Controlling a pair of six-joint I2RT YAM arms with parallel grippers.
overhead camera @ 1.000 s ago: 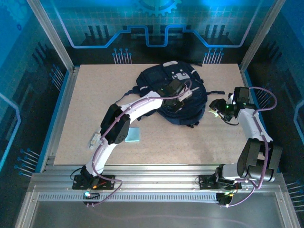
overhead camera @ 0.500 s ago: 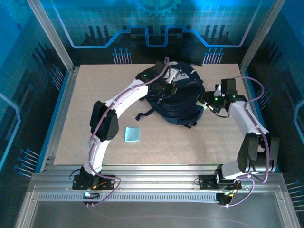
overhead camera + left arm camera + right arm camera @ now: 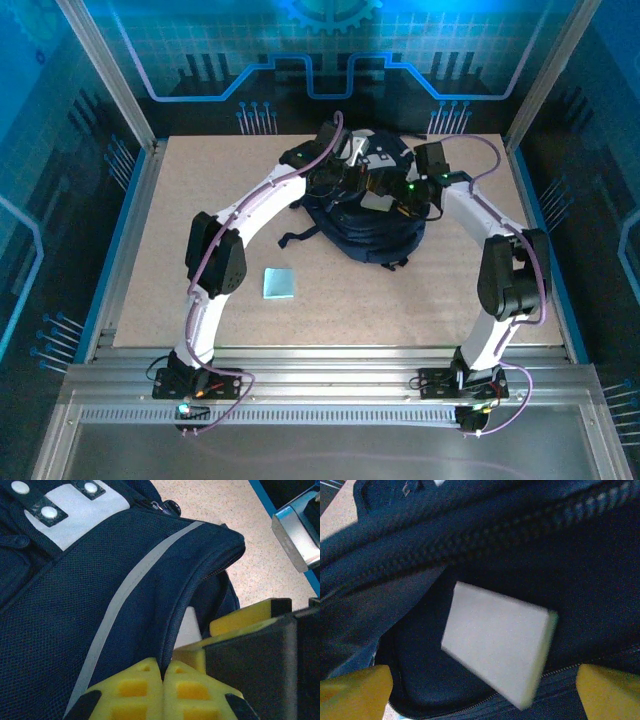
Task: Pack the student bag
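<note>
Blue pad [image 3: 280,283]: flat on desk [image 3: 170,250], left of centre
Left pincer [image 3: 162,680]: pressed together, pinching bag [image 3: 100,580] rim
Bag: far middle of desk, mouth open
Right pincer [image 3: 482,690]: spread wide at the mouth
Grey block [image 3: 497,647]: inside bag, tilted

no readable text anywhere — no labels, brands or numbers to be made out.

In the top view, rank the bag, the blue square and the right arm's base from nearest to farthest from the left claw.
1. The bag: at the back of the table, pinched by the left claw.
2. The blue square: on the table, nearer the front, left of the bag.
3. The right arm's base: at the front right edge.
</note>
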